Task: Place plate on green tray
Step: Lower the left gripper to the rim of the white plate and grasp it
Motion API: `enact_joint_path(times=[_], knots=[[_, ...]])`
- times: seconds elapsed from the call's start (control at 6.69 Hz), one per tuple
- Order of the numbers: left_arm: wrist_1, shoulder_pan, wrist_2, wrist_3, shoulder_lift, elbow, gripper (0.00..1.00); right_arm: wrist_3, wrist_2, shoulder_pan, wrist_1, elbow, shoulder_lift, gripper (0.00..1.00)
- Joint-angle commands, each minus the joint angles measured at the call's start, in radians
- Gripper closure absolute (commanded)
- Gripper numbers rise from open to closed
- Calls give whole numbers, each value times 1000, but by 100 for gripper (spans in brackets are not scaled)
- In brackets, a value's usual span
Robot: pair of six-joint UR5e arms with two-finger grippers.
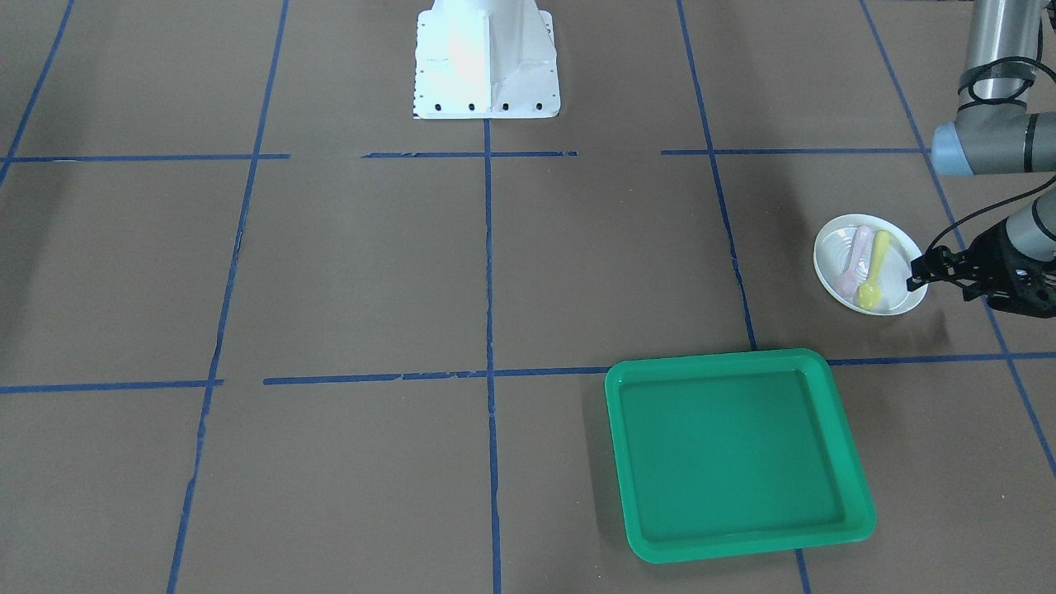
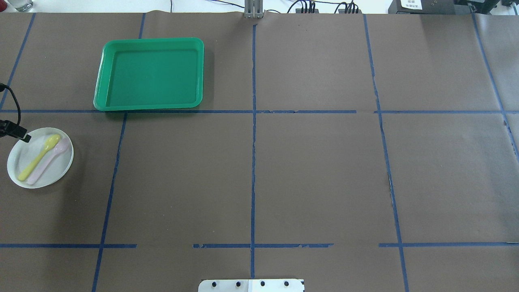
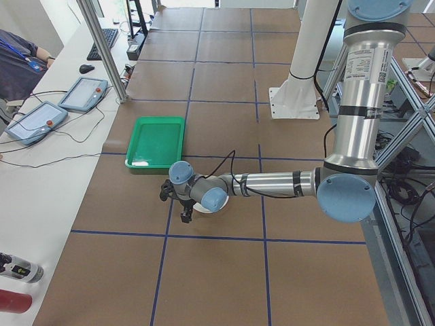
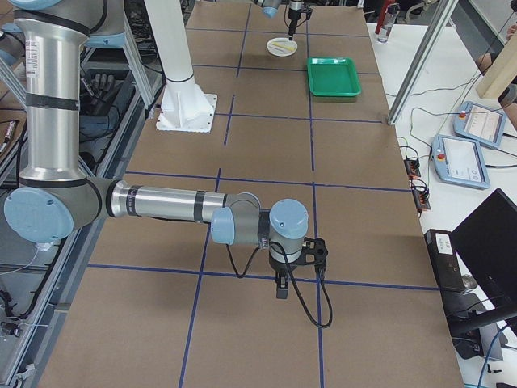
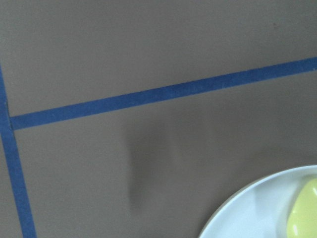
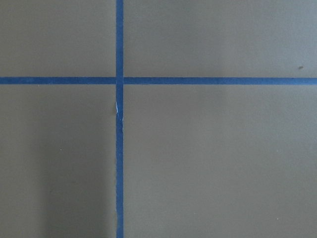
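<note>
The small white plate (image 1: pixel 898 299) lies on the brown table and holds a pink spoon (image 1: pixel 855 262) and a yellow spoon (image 1: pixel 874 269). In the overhead view the plate (image 2: pixel 56 172) is at the far left. My left gripper (image 1: pixel 914 275) hangs low at the plate's outer rim, its fingers a little apart and empty; it also shows in the overhead view (image 2: pixel 22 137). The left wrist view shows the plate's edge (image 5: pixel 247 218) and part of the yellow spoon. The green tray (image 1: pixel 615 388) lies empty, apart from the plate, further from the robot's base. My right gripper (image 4: pixel 280 289) hovers over bare table; I cannot tell whether it is open.
Blue tape lines (image 2: pixel 253 162) divide the table into squares. The robot's white base (image 1: pixel 487 58) stands at the middle of the near edge. Tablets and cables (image 3: pixel 61 109) lie on a side bench beyond the tray.
</note>
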Motion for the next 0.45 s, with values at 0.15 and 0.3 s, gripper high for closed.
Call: enact_joint_path(times=[0.15,0.3], knots=[[-18,17,0,0,-1,3,20,0,0,0,0,-1,0,0],[-18,21,-1,0,-1,3,26,0,0,0,0,-1,-1,0]])
